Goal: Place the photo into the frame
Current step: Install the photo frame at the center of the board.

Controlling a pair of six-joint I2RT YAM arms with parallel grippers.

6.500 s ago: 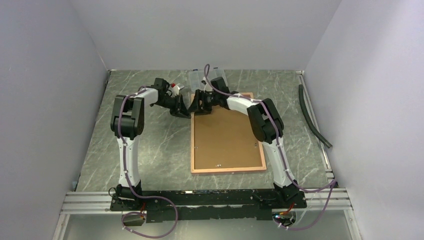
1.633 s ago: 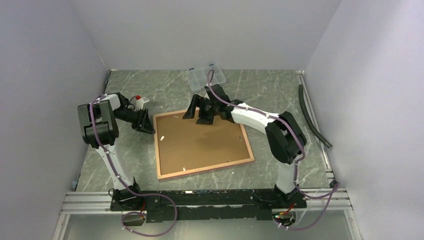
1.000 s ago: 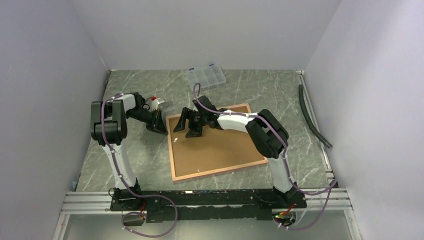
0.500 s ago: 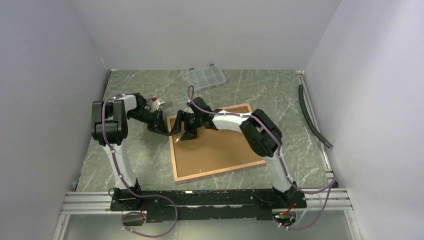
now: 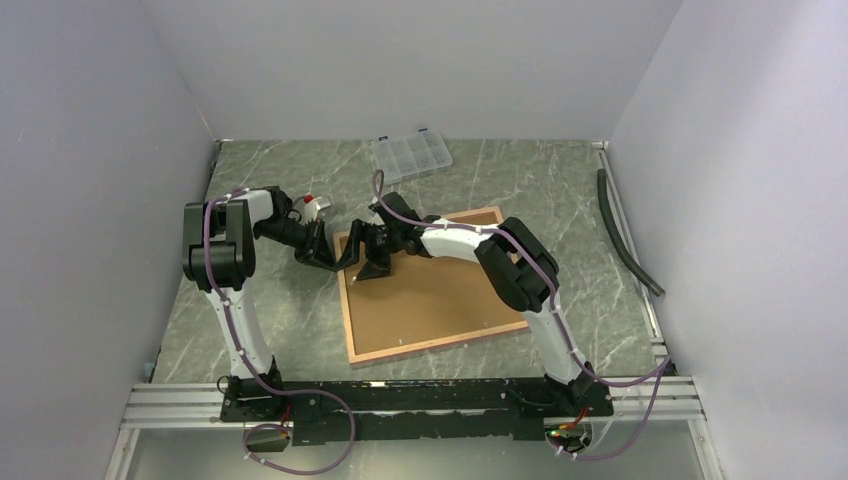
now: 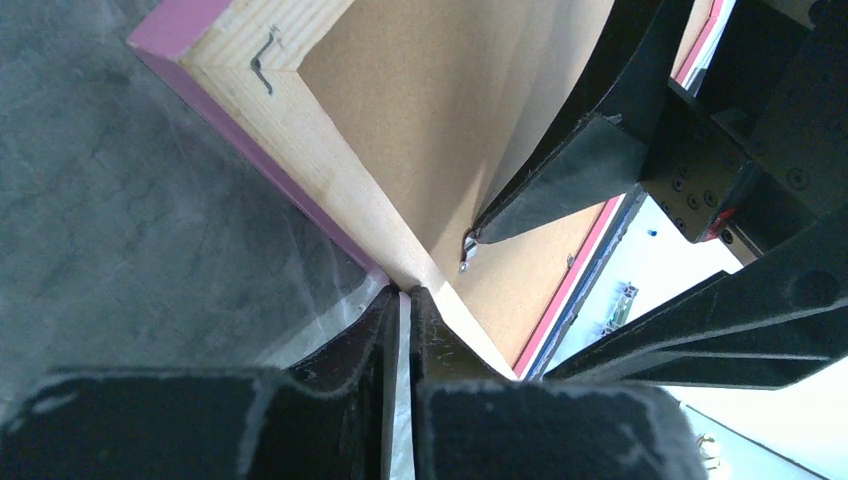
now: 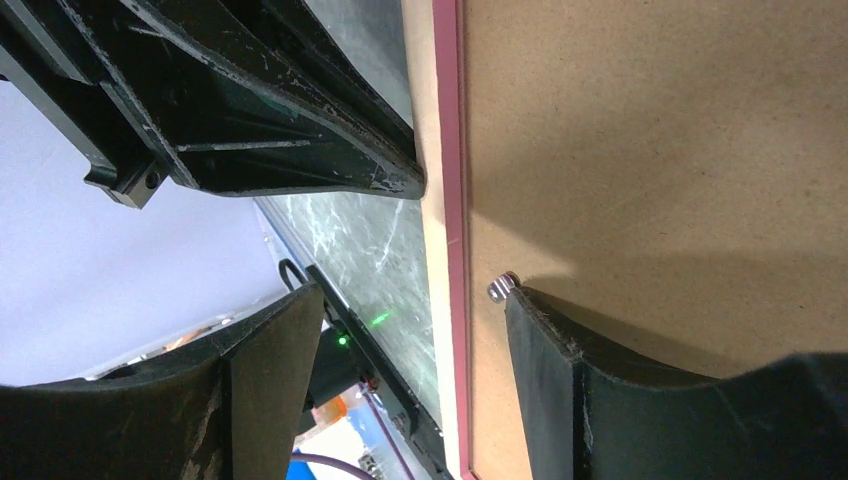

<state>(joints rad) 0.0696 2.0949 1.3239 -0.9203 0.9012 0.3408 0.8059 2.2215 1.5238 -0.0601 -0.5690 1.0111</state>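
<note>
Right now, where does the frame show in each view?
Top external: the frame lies back-up, mid-picture.
Left wrist: its corner, upper left.
Right wrist: its pink edge runs vertically, centre.
Shared landmark: left gripper at that edge.

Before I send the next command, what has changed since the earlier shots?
The frame was swung from portrait to a slanted landscape lie and slid left. The left gripper came to its far-left corner and shut there; the right gripper, open, straddles that edge. The frame is still back-up; clear box nudged slightly askew.
</note>
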